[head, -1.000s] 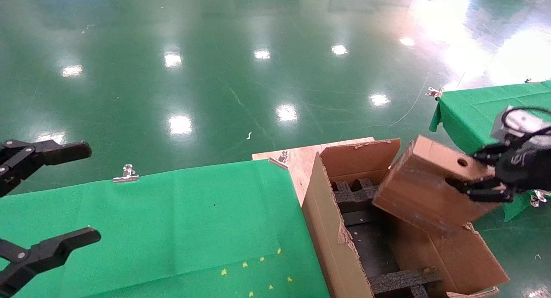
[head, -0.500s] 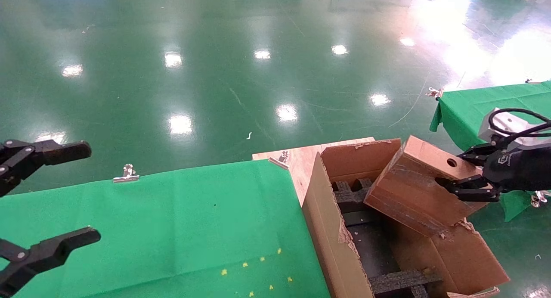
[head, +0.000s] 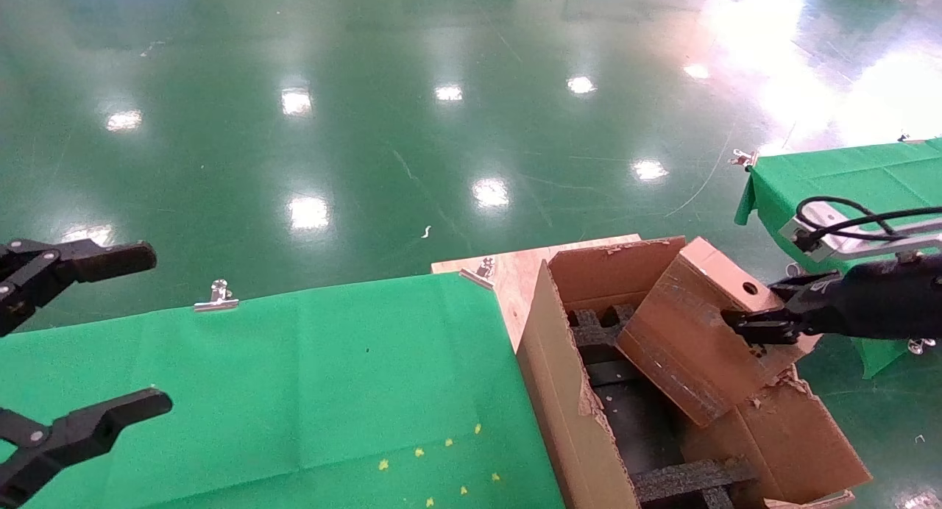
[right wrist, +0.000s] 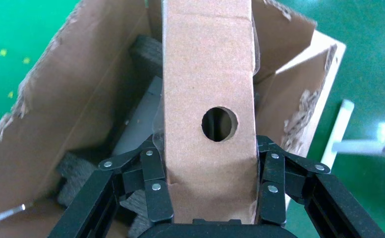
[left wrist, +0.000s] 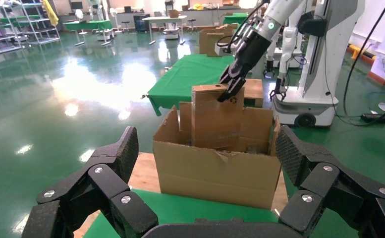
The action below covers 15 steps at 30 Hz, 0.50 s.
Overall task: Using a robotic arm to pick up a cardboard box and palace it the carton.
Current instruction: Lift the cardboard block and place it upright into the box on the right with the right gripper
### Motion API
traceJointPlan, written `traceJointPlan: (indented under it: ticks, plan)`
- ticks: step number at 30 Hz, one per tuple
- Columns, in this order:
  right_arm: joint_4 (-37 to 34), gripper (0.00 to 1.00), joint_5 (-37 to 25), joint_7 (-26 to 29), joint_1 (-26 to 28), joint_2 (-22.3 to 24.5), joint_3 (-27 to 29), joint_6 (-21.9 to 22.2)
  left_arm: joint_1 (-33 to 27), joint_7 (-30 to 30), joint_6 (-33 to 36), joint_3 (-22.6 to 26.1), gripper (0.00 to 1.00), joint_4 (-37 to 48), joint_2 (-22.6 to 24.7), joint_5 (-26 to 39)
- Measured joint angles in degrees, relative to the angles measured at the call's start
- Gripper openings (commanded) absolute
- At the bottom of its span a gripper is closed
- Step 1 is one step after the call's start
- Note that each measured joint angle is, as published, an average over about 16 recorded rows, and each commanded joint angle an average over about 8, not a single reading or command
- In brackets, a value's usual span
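My right gripper (head: 762, 307) on its white arm is shut on the cardboard box (head: 692, 340), a small brown box with a round hole near the gripped end. The box is tilted, its lower end inside the large carton (head: 567, 391) with torn flaps and black foam inserts (head: 684, 479). In the right wrist view the fingers (right wrist: 155, 188) clamp both sides of the box (right wrist: 207, 74) over the carton (right wrist: 71, 99). My left gripper (head: 140, 332) is open and empty at the far left. The left wrist view shows the carton (left wrist: 215, 173) with the box (left wrist: 215, 119) standing in it.
A green-clothed table (head: 257, 391) lies left of the carton, with metal clips (head: 217, 297) at its far edge. A bare wooden board (head: 515, 270) sits behind the carton. A second green table (head: 824, 178) stands at the right. Glossy green floor lies beyond.
My right gripper has moved left and down with the box. The box's lower end has sunk deeper into the carton. The left arm has not moved.
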Motion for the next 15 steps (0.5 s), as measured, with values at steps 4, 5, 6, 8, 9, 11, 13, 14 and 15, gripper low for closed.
traceJointPlan:
  ticks: [4, 5, 6, 8, 9, 11, 13, 14, 15]
  plan:
    - [5.70, 0.00, -1.99, 9.81, -2.40, 1.95, -1.41, 4.92, 0.00, 0.00, 0.00, 0.00, 1.00, 0.00, 0.00, 0.00]
    - [6.95, 0.00, -2.57, 12.11, -2.89, 2.41, -1.74, 5.96, 0.00, 0.00, 0.00, 0.00, 1.00, 0.00, 0.00, 0.00]
    - [8.05, 0.00, -3.13, 14.32, -3.32, 2.82, -2.03, 6.89, 0.00, 0.00, 0.00, 0.00, 1.00, 0.00, 0.00, 0.00]
    - [9.99, 0.00, -4.35, 18.38, -4.05, 3.54, -2.58, 8.48, 0.00, 0.00, 0.00, 0.00, 1.00, 0.00, 0.00, 0.00]
    - [10.79, 0.00, -4.95, 20.28, -4.35, 3.84, -2.82, 9.13, 0.00, 0.00, 0.00, 0.00, 1.00, 0.00, 0.00, 0.00]
    - [12.00, 0.00, -6.14, 23.61, -4.80, 4.29, -3.22, 10.07, 0.00, 0.00, 0.00, 0.00, 1.00, 0.00, 0.00, 0.00]
    - [12.70, 0.00, -7.27, 26.40, -5.08, 4.52, -3.53, 10.56, 0.00, 0.00, 0.00, 0.00, 1.00, 0.00, 0.00, 0.00]
    - [12.91, 0.00, -7.85, 27.63, -5.17, 4.57, -3.65, 10.70, 0.00, 0.00, 0.00, 0.00, 1.00, 0.00, 0.00, 0.00]
    - [13.03, 0.00, -8.44, 28.71, -5.22, 4.56, -3.76, 10.74, 0.00, 0.00, 0.00, 0.00, 1.00, 0.00, 0.00, 0.00]
